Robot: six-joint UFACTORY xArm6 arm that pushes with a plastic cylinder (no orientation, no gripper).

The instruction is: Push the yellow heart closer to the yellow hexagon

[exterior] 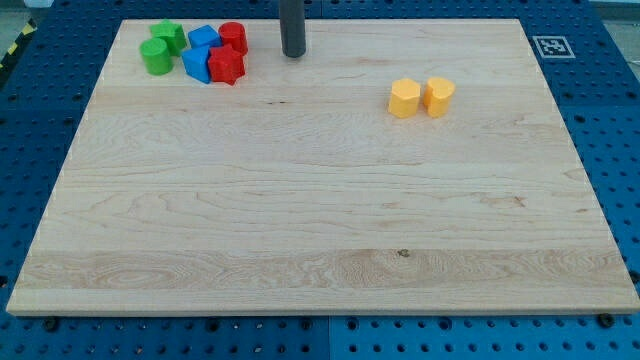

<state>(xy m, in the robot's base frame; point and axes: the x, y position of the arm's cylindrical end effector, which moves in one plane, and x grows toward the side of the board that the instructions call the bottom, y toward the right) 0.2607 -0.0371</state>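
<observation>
Sitting toward the view's upper right on the wooden worktop (300,220), the yellow heart (439,96) lies well apart from my tip (293,54), off to the tip's right and slightly lower in the view. The yellow hexagon (404,99) is just beside the heart on its left, so close that I cannot tell whether they touch. My tool is a plain dark rod with nothing to open or close; its tip rests near the worktop's top edge, touching no block. Left of the tip cluster 2 red blocks (229,54), 2 blue blocks (200,52) and 2 green blocks (161,47). The heart looks upright, notch facing up.
</observation>
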